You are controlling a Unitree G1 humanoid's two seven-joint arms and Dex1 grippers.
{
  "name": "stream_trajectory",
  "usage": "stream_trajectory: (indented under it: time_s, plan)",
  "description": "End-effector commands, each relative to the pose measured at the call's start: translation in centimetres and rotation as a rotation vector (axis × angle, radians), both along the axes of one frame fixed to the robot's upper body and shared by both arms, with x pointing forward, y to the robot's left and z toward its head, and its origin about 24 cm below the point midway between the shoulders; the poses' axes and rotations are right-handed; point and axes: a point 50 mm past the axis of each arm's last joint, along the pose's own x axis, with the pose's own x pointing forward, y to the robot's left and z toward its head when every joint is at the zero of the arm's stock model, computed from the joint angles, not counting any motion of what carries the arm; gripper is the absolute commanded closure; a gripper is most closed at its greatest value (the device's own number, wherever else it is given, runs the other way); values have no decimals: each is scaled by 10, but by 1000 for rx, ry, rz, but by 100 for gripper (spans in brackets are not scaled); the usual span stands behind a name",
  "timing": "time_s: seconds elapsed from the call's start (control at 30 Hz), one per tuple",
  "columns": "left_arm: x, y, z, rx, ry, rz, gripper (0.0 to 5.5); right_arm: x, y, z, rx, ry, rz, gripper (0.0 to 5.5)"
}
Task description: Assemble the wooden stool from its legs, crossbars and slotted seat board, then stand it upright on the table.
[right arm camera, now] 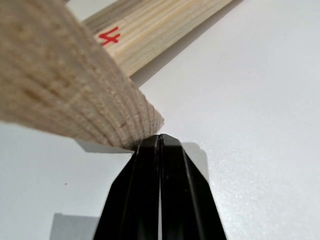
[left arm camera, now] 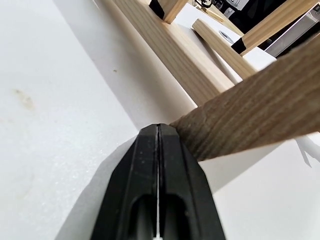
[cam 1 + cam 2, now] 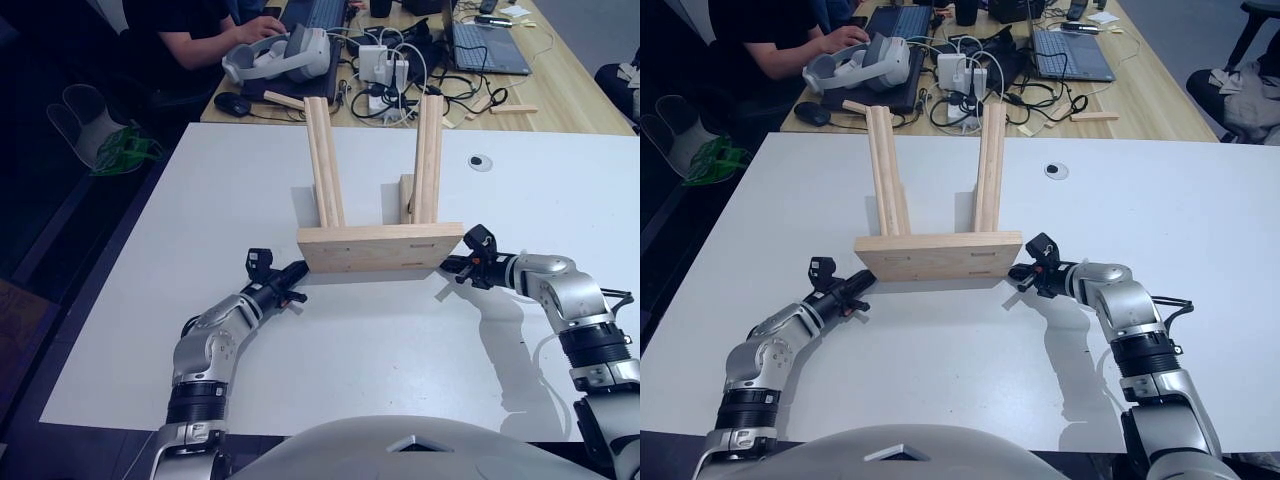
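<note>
The white surface (image 3: pixel 350 380) is carrying the task's thing. Beyond its far edge a wooden desk (image 3: pixel 570 100) is standing.

The stool (image 3: pixel 375 215) is lying on its side around the middle of the surface, a little toward the far edge. Its seat board (image 3: pixel 380 247) is standing on one long edge, with its slotted face turned toward the near edge. The legs (image 3: pixel 322 160) are running flat away from the board toward the far edge in two bundles, one on the left and one on the right. A shorter piece of wood is lying just inside the right bundle; whether it is a crossbar cannot be told.

Both arms are lying low over the near half of the surface, one at each end of the board. The left claw (image 3: pixel 300 272) is closed on nothing, fingers pressed together, and its tip is touching the rounded lower left corner of the board. The right claw (image 3: pixel 447 265) is closed and empty in the same way, its tip meeting the lower right corner where the board is resting on the surface.

On the desk a laptop (image 3: pixel 488 45), a white headset (image 3: pixel 280 55) and a tangle of cables (image 3: pixel 385 75) are sitting, with a mouse (image 3: pixel 232 103) near its front edge. Two loose sticks (image 3: pixel 513 108) are lying there too. A round cable hole (image 3: pixel 480 161) is showing near the far edge of the surface, a little right of the stool.
</note>
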Motion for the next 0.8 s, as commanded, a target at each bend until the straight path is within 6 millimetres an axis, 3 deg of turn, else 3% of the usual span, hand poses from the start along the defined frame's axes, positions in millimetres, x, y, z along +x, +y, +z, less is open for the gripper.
stream_trajectory:
  time_s: [0.03, 0.37, 0.8]
  plan:
    - [-1, 6, -5, 78, 17, 24, 549, -2, 7, -3, 23, 21, 23, 550]
    - [-11, 8, -4, 78, 32, -19, 549, -3, 7, -4, 24, 23, 19, 550]
    - [-3, 2, 3, 31, -13, 2, 549, -3, 8, -1, 55, 12, 27, 550]
